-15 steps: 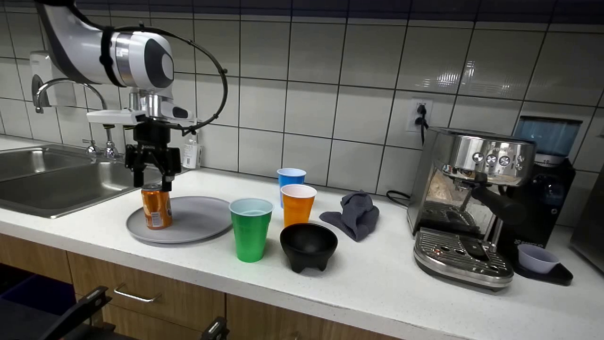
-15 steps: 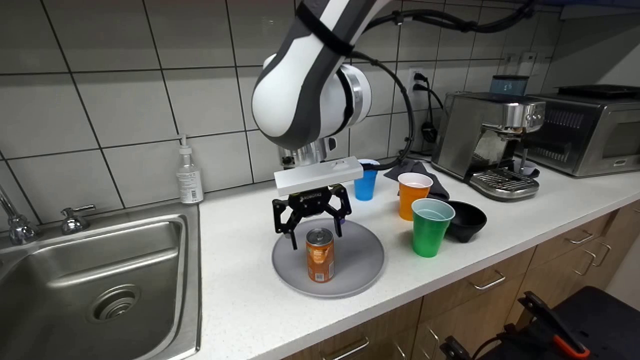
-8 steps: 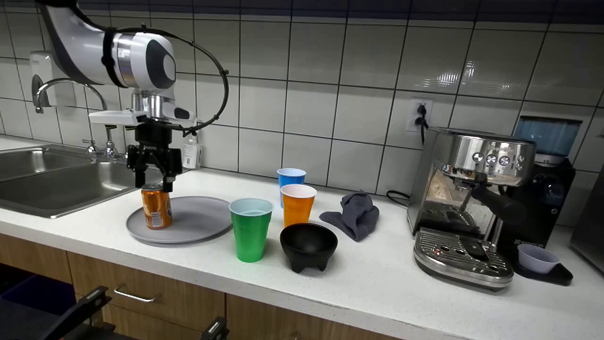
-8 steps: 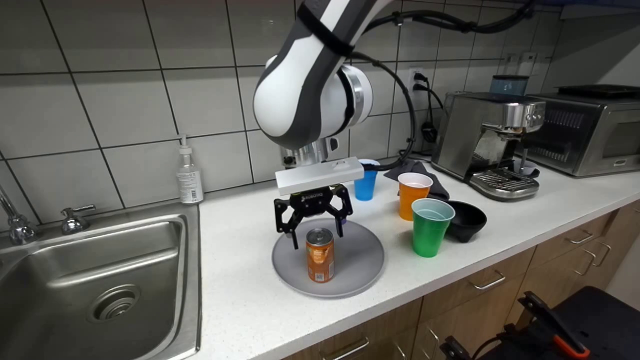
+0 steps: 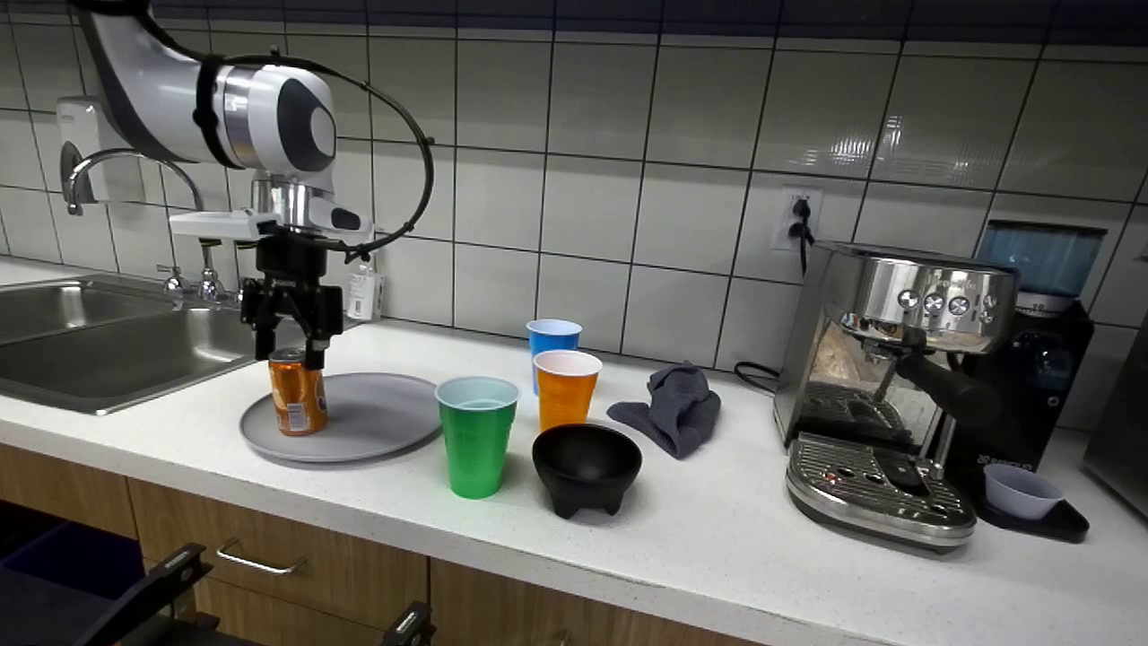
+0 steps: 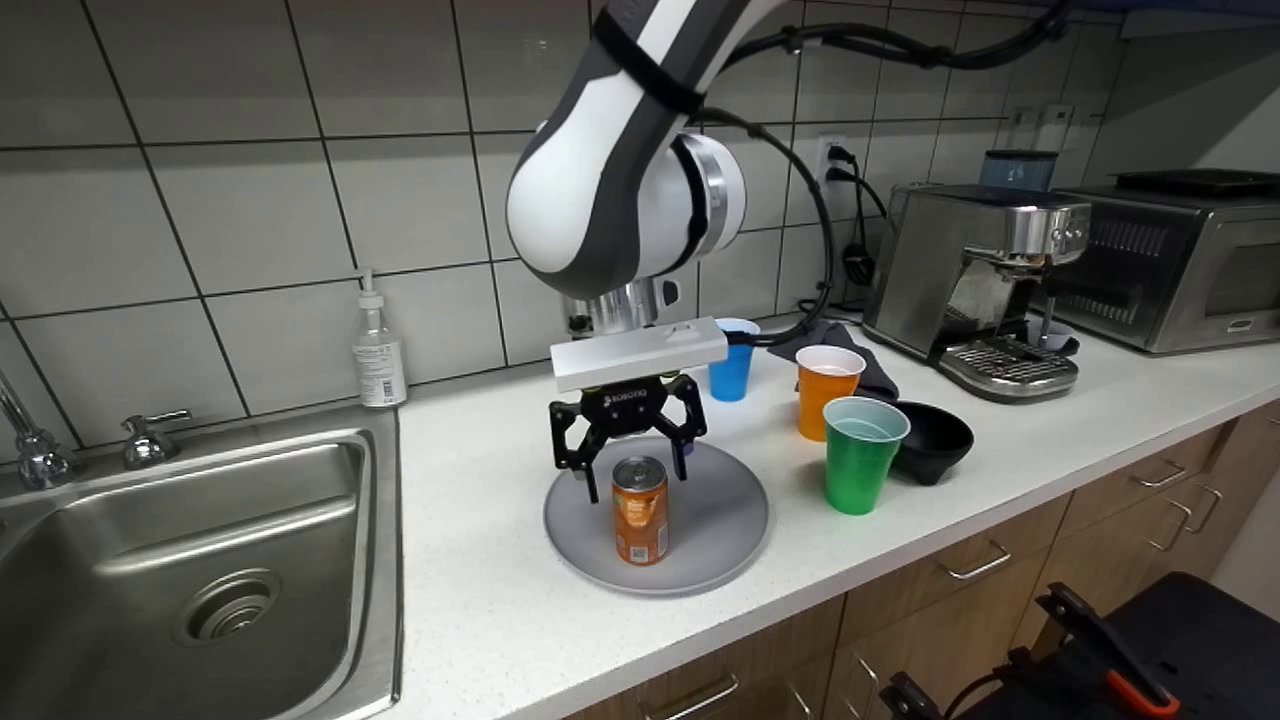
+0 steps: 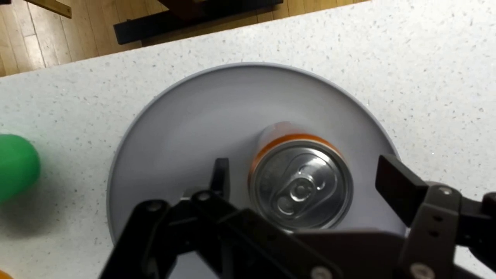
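An orange drink can (image 6: 640, 520) with a silver top stands upright on a round grey plate (image 6: 715, 520). In both exterior views my gripper (image 6: 637, 487) points down at the can's upper end, one finger to each side. In the wrist view the can's lid (image 7: 302, 186) lies between the spread fingers (image 7: 399, 186), and grey plate shows on both sides of it. The jaws stand wide apart and nothing is held. The plate (image 5: 386, 422) reaches out to the can's right in an exterior view.
A green cup (image 5: 477, 440), an orange cup (image 5: 567, 395), a blue cup (image 5: 552, 336) and a black bowl (image 5: 587, 467) stand right of the plate. Beyond are a dark cloth (image 5: 673, 408) and an espresso machine (image 5: 897, 359). A sink (image 6: 220, 590) and soap bottle (image 6: 379, 360) lie left.
The gripper has hardly moved and is still around the can's top. Can, plate and cups have stayed in place.
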You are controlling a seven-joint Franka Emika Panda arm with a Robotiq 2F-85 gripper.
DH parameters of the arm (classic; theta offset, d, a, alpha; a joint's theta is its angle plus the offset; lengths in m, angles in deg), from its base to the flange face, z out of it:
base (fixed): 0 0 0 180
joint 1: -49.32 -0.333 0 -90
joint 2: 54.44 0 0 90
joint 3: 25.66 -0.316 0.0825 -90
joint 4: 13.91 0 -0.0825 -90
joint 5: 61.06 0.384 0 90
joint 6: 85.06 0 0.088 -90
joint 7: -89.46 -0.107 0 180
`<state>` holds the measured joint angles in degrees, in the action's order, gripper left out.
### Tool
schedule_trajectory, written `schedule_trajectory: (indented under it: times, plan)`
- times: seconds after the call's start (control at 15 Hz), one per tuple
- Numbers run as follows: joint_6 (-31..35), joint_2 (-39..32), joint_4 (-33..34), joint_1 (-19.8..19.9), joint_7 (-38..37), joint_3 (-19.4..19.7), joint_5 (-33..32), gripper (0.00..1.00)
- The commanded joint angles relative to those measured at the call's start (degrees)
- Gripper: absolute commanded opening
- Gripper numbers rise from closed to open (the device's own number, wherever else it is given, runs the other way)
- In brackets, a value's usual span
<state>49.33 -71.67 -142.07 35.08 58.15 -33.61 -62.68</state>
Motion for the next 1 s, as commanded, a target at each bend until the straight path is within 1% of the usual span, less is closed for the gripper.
schedule_trajectory:
  times: [0.0, 0.2, 0.27, 0.47, 0.93]
  plan:
    - [-2.5, -0.3, 1.4, -0.6, -0.6, 0.5, 1.5, 0.66]
    - [-2.7, -0.1, 1.4, -0.6, -0.3, 0.4, 2.1, 0.42]
    - [-2.6, 0.0, 1.4, -0.5, -0.3, 0.3, 2.4, 0.38]
    - [-2.6, 0.3, 1.2, -0.6, -0.2, 0.2, 2.9, 0.38]
    - [-1.7, 3.5, 0.2, -1.1, 0.4, -0.7, 4.1, 0.38]
